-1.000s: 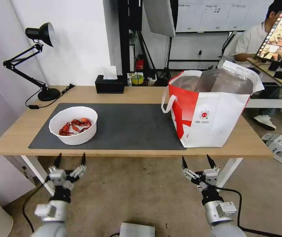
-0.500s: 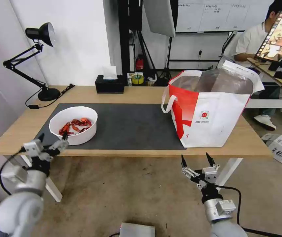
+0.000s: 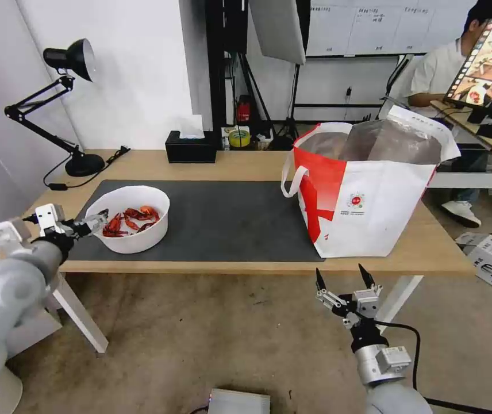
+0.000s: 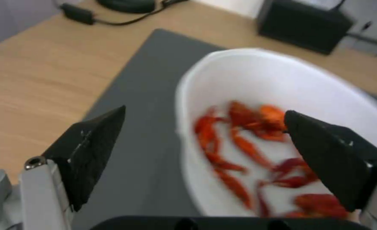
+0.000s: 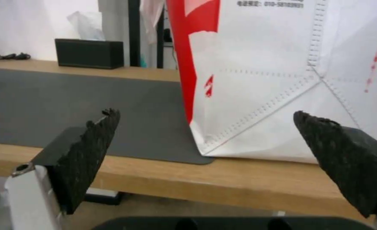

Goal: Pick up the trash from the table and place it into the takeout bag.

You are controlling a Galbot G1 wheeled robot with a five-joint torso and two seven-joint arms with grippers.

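Left pincer [image 3: 93, 221] is at the bowl [image 3: 129, 218], jaws spread, straddling the near-left rim: one finger [image 4: 90, 150] outside over the grey mat [image 3: 223, 221], the other above the red shells [image 4: 248, 150] inside. No contact visible yet.

Bowl sits on the mat at the bench's [image 3: 246, 164] left end; takeout bag [image 3: 366, 192] stands open at the right end, well apart.

Right pincer [image 3: 342, 283] is held spread just short of the bench edge in front of the bag.

Risk: a one-sided rim pinch on a thin-walled bowl may tilt it on lift and spill shells; the inner finger could also snag shells.
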